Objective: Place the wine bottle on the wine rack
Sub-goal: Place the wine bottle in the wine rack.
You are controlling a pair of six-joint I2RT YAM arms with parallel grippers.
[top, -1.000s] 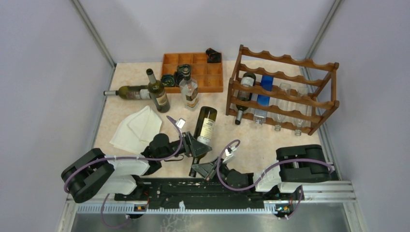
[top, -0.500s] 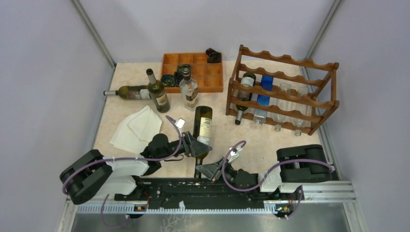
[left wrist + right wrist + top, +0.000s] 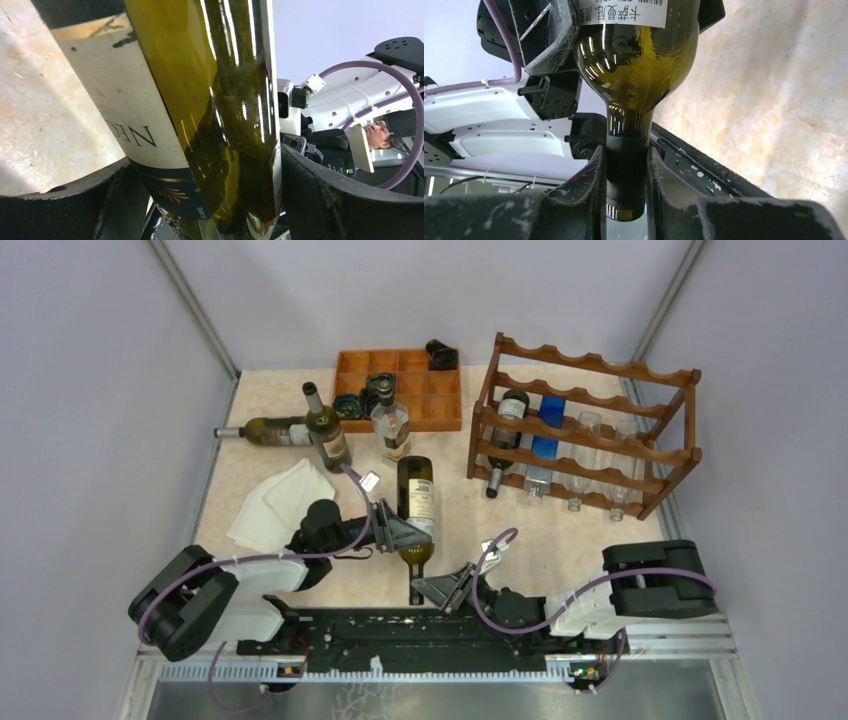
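A dark green glass wine bottle with a cream label point(image 3: 417, 502) is hanging over the near middle of the pale marbled table point(image 3: 545, 535). Its base is pointing away from the arms and its neck is pointing back toward them. It is hanging well apart from the reddish-brown wooden wine rack with scalloped rails point(image 3: 590, 425), which is standing at the far right. The bottle is hanging clear of the table.

The right claw point(image 3: 425, 590) is gripping the bottle's neck. In its own view its dark fingers point(image 3: 584, 185) are pressing in narrowly on both sides of the neck point(image 3: 626, 165).

The left claw point(image 3: 410, 537) is reaching in from the left, spread wide around the bottle's body at the label. From its wrist view the fingers point(image 3: 60, 210) are flanking the glass point(image 3: 200, 100) closely. I cannot tell whether they are pressing on it.

The rack is already carrying a dark bottle point(image 3: 510, 425), a blue bottle point(image 3: 548, 430) and two clear bottles point(image 3: 585, 455). A folded white cloth point(image 3: 280, 502) is lying left of the left claw, and an orange-brown compartment tray point(image 3: 440, 410) is sitting at the far edge.
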